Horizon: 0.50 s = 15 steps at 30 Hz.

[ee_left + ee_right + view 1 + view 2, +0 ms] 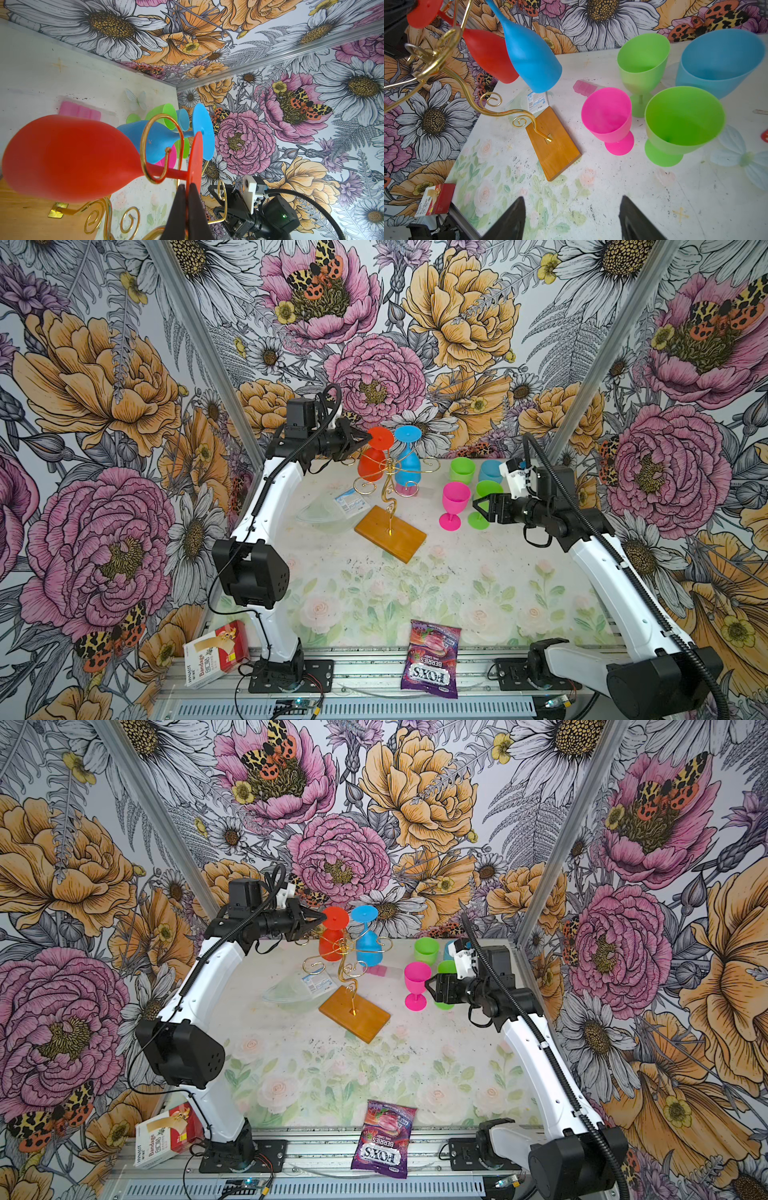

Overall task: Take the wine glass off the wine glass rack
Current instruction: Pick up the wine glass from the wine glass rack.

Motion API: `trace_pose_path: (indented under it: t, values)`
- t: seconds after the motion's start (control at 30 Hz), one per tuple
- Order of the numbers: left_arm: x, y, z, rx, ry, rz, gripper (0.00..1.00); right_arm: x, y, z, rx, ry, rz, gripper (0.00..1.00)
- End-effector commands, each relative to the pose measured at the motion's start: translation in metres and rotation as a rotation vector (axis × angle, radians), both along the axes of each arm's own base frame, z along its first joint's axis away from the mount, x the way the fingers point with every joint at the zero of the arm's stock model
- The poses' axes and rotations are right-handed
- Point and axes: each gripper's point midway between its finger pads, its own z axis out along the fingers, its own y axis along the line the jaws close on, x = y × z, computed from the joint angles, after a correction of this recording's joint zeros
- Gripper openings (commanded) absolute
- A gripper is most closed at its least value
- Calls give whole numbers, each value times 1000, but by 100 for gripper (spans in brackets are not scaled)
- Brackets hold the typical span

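Rack: upright on the desk, wooden base lying flat.

Red glass: on the rack, hanging bowl-down. Its stem passes through a wire curl and its foot sits above the curl.

Left end effector: fingers pressed together on the rim of the red glass's foot, pinching it edge-on at the top of the rack.

Blue glass: hanging bowl-down on the rack, just beside the red glass, not gripped.

Right end effector: fingers spread, holding nothing, well to the right of the rack.

Pink glass and green glass: upright on the desk, right of the rack. The pink one is nearer the rack.
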Motion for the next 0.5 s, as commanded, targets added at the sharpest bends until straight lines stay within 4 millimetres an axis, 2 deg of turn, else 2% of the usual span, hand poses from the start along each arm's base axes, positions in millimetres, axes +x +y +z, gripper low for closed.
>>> trace_pose_path:
  t: [0.0,0.2,0.47]
  values:
    - [-19,6,30,-5,-89,-13,0,1,4,8,17,-23,1,72]
    - [-19,25,36,-9,-100,19,0,2,5,9,31,-23,2,72]
    - [-7,63,32,15,-103,123,0,1,5,11,36,-27,2,72]
